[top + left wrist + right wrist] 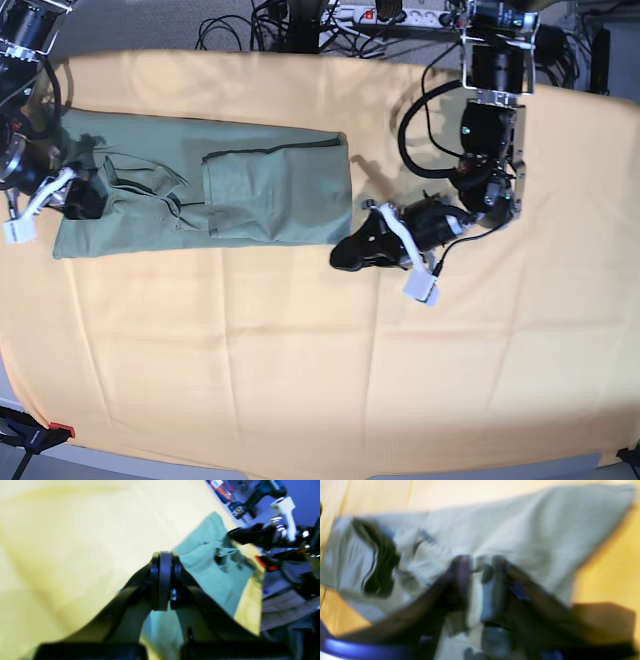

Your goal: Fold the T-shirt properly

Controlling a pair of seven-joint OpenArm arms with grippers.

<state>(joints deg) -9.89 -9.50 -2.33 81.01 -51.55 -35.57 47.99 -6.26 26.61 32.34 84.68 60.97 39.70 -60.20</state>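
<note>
The sage-green T-shirt (pixel 230 180) lies as a long folded strip across the far left half of the table, one sleeve folded on top near its middle. My left gripper (pixel 345 255) is in the air near the shirt's near right corner. In the left wrist view its fingertips (pixel 162 557) are pressed together near the T-shirt's (pixel 212 575) edge, shut. My right gripper (pixel 82 195) moves in the air above the shirt's left end. In the blurred right wrist view its fingers (pixel 461 567) stand apart over the rumpled T-shirt (pixel 532 535), open.
A yellow-orange cloth (pixel 300 360) covers the whole table. Cables and a power strip (pixel 400 15) run along the far edge. A clamp (pixel 45 432) grips the near left corner. A drill and other tools (pixel 262 492) lie beyond the table edge.
</note>
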